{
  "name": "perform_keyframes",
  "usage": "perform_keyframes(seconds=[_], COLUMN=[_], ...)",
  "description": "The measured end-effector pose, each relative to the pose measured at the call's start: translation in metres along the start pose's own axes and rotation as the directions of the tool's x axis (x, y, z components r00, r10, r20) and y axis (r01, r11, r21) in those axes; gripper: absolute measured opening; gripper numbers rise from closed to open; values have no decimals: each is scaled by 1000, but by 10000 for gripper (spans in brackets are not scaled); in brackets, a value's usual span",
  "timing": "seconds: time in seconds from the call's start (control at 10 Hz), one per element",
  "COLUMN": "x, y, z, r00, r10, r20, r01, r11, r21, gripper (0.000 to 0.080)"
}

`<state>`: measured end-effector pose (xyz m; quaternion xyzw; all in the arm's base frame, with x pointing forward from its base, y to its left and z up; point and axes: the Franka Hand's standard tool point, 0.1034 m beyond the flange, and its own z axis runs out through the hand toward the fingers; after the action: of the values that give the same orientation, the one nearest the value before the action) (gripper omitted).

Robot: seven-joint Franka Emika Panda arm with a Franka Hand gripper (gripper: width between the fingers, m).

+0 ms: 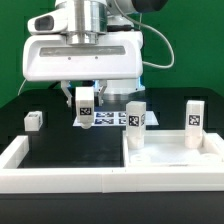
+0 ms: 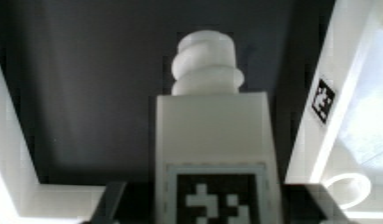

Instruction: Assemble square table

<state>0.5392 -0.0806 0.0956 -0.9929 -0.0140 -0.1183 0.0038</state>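
Observation:
My gripper (image 1: 86, 100) hangs over the black table and is shut on a white table leg (image 1: 86, 108), which points down with its tag facing the camera. In the wrist view the same leg (image 2: 209, 125) fills the middle between the dark fingers (image 2: 120, 200), its rounded screw tip pointing away. The square table top (image 1: 172, 158), a white tray with a raised rim, lies at the exterior view's right. Two tagged legs stand upright on it, one at its left corner (image 1: 135, 118) and one at the right (image 1: 193, 118). The held leg hangs just left of the top.
Another small white leg (image 1: 33, 119) lies on the table at the exterior view's left. The marker board (image 1: 112, 118) lies flat behind the gripper. A long white border wall (image 1: 90, 182) runs along the front and up the left side.

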Motion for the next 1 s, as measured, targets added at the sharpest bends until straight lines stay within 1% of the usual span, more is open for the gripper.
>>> perform_keyframes(seconds=[0.1, 0.3, 0.5, 0.6, 0.7, 1.0], x=[9, 33, 59, 63, 60, 60], y=[-11, -33, -66, -70, -66, -66], z=[-1, -6, -5, -6, -4, -4], r00=[1000, 999, 995, 994, 994, 994], r10=[20, 19, 69, 66, 72, 74], r20=[-11, -47, -78, -84, -80, -79], r01=[-20, -17, -66, -62, -68, -70], r11=[1000, 999, 997, 997, 997, 996], r21=[10, 27, 48, 51, 48, 48], gripper=[288, 288, 288, 288, 288, 288])
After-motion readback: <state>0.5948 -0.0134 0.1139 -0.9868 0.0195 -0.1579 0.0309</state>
